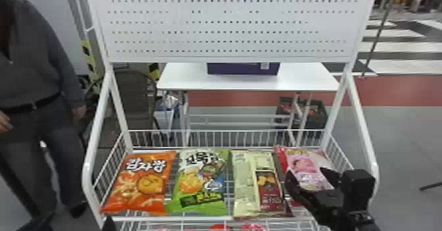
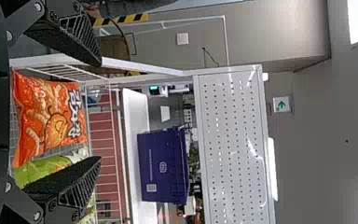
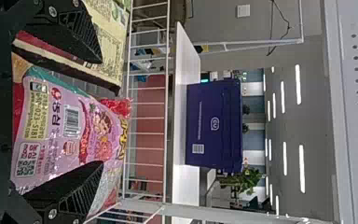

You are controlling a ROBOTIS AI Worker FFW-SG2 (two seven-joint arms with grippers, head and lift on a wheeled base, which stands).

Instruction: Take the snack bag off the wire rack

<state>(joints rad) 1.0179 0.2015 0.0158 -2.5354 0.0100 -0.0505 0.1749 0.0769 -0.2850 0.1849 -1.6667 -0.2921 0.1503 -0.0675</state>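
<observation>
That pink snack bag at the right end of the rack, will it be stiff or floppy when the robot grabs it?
Probably soft: the pink snack bag has a thin, creased wrapper that should give when squeezed. Its puffed shape suggests air inside, so it may be light for its size. The shiny wrapper could slide a little between the fingers of the right tool.

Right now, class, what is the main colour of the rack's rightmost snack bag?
The bag is mostly pink; it shows best in the right wrist view.

left end effector (image 2: 100,110): fingers apart | orange snack bag (image 2: 51,116) beside green bag (image 2: 42,170), wire rack (image 2: 56,59) | purple box (image 2: 163,158)
</observation>
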